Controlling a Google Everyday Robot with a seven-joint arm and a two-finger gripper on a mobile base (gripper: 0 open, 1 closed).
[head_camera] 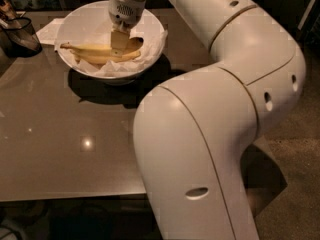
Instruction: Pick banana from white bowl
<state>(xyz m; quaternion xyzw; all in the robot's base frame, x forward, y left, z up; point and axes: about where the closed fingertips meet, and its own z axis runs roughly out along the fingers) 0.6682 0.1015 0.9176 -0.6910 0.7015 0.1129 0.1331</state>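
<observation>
The banana (87,53) is held lengthwise in the white bowl (75,21), lifted above another banana on crumpled white paper, with its stem end pointing left. The bowl stands at the far left of the brown table. My gripper (119,43) reaches straight down into the bowl from above and sits right at the middle of the banana, covering part of it. The arm's wrist (125,6) hangs over the bowl's far rim.
A dark mesh basket (20,34) stands at the table's far left edge, next to the bowl. A white paper sheet (49,30) lies between them. My large white arm links (200,149) fill the right and front of the view and hide the table's right side.
</observation>
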